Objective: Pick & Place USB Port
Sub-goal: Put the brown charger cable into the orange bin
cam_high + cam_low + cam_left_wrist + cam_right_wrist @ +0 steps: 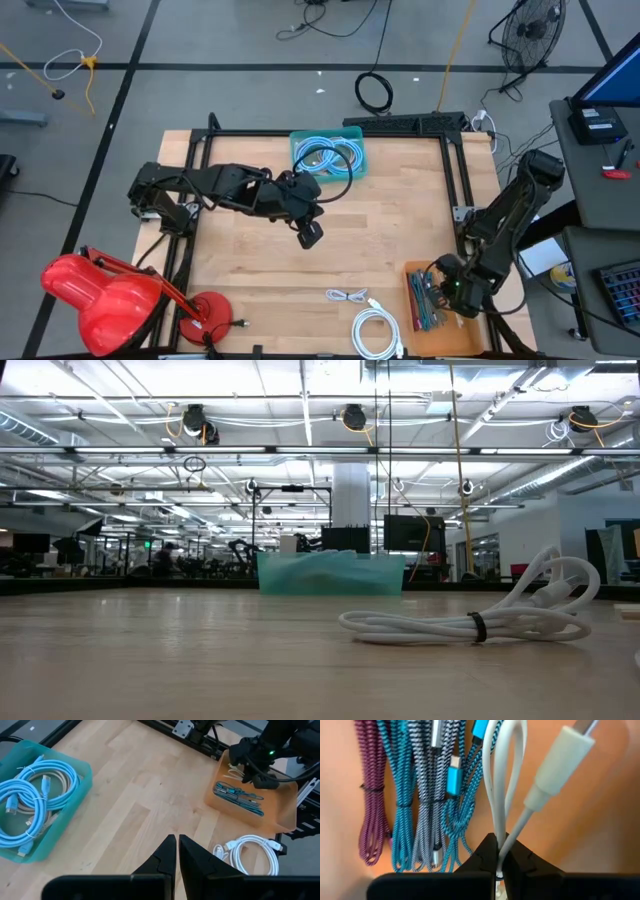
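A wooden table (260, 270) is seen from above, with two dark robot arms reaching over it. The right gripper (498, 865) is sitting low inside an orange tray (452, 335) at the table's front right corner, its fingers (485, 851) pinching nearly together on a white USB cable (506, 805), whose pale plug is showing just beyond the fingertips. Beside that cable in the tray are lying several bundled braided cables (415, 800) (teal, grey and magenta, each tied around the middle).

The left gripper (178, 851) is hanging over the middle of the table, holding nothing, its fingers (165, 855) resting almost closed with only a thin gap between them. At the back edge of the table is standing a teal bin (357, 168) holding coiled light blue cables (322, 158).

Two more white cables are lying loose on the wood near the front edge: a large coil (378, 332) just beside the orange tray, and a smaller loose bundle (347, 296) near it.

A red lamp (110, 297) is standing at the front left corner.
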